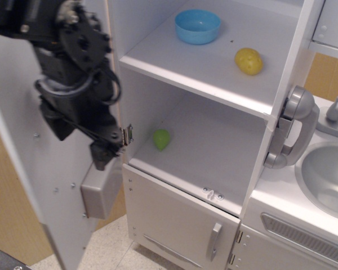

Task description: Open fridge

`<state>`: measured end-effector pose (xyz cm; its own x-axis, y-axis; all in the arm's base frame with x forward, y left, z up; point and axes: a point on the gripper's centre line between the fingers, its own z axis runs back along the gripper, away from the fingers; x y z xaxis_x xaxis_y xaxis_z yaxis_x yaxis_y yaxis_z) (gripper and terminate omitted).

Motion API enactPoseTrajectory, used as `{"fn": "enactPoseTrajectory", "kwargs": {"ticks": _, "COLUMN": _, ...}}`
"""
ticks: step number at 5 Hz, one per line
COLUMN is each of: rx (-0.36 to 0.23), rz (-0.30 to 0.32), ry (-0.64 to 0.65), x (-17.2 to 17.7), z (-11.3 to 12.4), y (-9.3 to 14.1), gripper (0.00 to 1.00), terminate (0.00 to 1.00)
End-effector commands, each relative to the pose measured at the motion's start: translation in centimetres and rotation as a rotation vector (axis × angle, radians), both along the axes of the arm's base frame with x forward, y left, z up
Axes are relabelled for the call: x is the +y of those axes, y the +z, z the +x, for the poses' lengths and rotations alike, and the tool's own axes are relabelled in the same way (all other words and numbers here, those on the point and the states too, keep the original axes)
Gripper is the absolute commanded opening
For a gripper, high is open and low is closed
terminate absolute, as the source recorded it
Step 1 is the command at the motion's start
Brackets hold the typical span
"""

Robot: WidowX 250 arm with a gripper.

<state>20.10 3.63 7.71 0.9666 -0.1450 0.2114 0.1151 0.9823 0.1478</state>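
The fridge (pixel 214 73) stands with its large door (pixel 28 169) swung wide open to the left, its white inner face and a grey box (pixel 100 191) showing. My black gripper (pixel 104 154) is against the door's inner face near the hinge (pixel 127 135); its fingers are hard to make out. Inside, white shelves hold a blue bowl (pixel 198 26) and a yellow lemon-like toy (pixel 248 61) on top, and a green toy (pixel 161 139) on the lower shelf.
The small lower door with a short handle (pixel 214 241) is shut below. A grey toy phone (pixel 290 132) hangs on the fridge's right side. A grey sink (pixel 327 177) with a tap (pixel 335 108) is to the right. A wooden wall is on the left.
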Motion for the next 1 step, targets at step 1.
{"fn": "enactPoseTrajectory", "kwargs": {"ticks": 1, "rx": -0.003, "rz": -0.045, "ry": 0.033, "x": 2.93, "z": 1.07, "y": 0.8, "gripper": 1.0, "terminate": 1.0}}
